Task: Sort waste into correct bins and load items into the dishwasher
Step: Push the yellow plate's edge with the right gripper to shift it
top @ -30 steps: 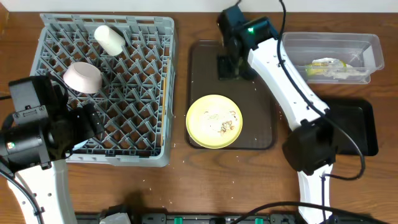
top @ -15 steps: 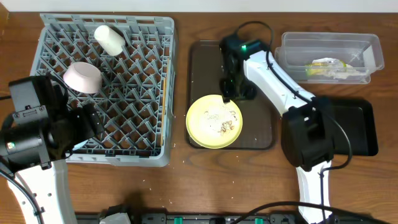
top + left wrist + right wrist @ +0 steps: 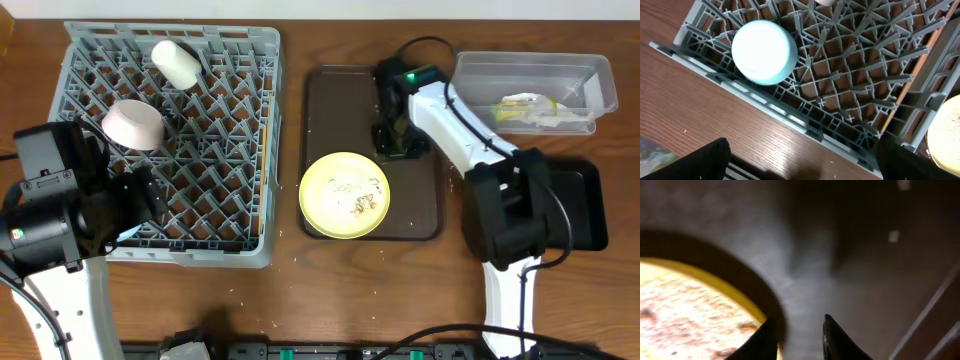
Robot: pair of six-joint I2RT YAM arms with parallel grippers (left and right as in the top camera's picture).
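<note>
my left gripper [image 3: 805,161] hangs wide open over an edge of the square grey plastic dish rack [image 3: 840,115], near the upturned light blue bowl [image 3: 765,51] inside it. my right gripper [image 3: 797,335] sits low over the dark brown serving tray [image 3: 850,280], fingers narrowly apart at the rim of the pale yellow round plate [image 3: 685,315]; i cannot tell whether they pinch it.

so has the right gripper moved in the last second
Yes. Overhead, the right gripper has come from the far end of the brown serving tray toward the yellow plate, now at its far right rim.
</note>
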